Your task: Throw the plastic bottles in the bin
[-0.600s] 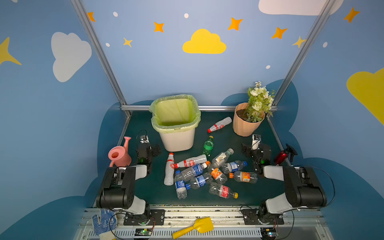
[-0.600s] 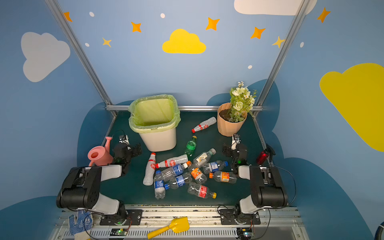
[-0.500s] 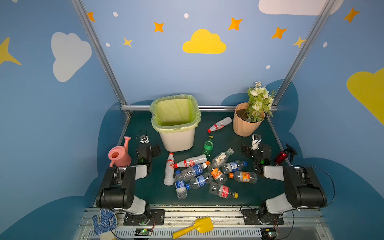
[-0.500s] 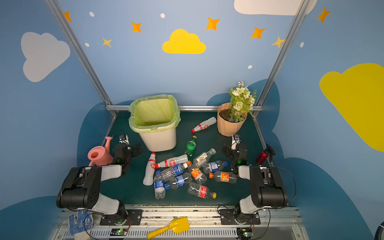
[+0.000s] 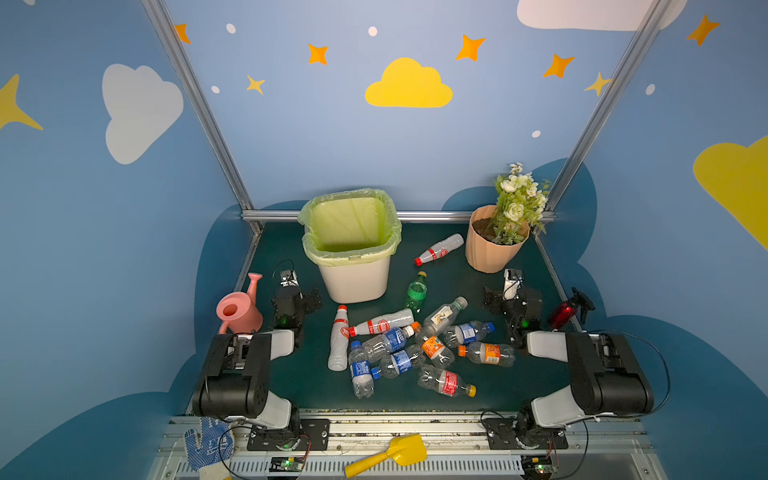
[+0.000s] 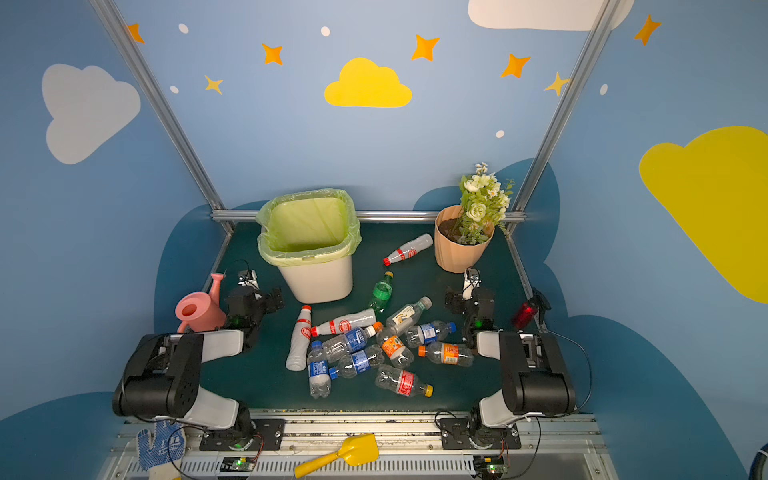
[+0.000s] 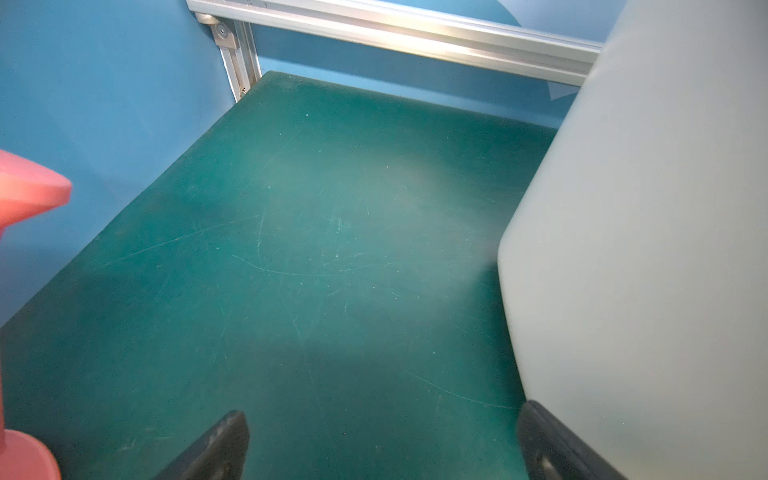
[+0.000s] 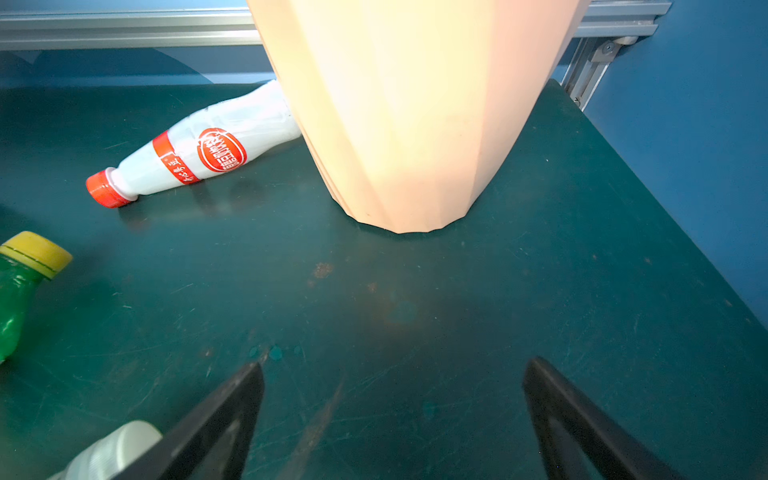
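Note:
The off-white bin, lined with a light-green bag, stands at the back left of the green mat; its wall fills one side of the left wrist view. Several plastic bottles lie in a heap mid-table. A green bottle and a white red-capped one lie apart, farther back. My left gripper is open over bare mat beside the bin. My right gripper is open over bare mat, facing the pot.
A pink watering can sits left of my left gripper. A peach flower pot stands at the back right, a red spray bottle at the right edge. A yellow scoop and a glove lie on the front rail.

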`<action>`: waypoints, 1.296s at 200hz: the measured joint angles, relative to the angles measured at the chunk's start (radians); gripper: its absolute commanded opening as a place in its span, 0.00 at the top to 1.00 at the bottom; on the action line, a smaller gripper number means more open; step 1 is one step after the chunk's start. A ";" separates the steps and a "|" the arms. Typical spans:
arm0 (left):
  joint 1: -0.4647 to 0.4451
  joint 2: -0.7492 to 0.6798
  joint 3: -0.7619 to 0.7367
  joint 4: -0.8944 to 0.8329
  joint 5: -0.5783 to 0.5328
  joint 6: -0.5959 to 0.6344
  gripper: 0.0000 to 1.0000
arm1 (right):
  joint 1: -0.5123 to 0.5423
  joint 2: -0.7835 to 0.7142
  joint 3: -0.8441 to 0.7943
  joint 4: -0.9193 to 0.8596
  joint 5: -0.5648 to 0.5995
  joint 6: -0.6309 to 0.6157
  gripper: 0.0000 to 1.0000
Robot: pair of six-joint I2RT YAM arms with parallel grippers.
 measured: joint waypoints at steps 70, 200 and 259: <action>0.000 0.000 0.000 0.000 0.000 0.000 0.00 | 0.000 0.000 0.000 0.000 0.000 0.000 0.03; 0.008 -0.177 0.138 -0.309 -0.183 -0.114 0.00 | 0.000 -0.120 0.122 -0.319 -0.021 0.038 0.03; 0.008 -0.388 0.194 -0.515 -0.349 -0.234 0.00 | 0.001 -0.187 0.346 -0.668 -0.126 0.228 0.05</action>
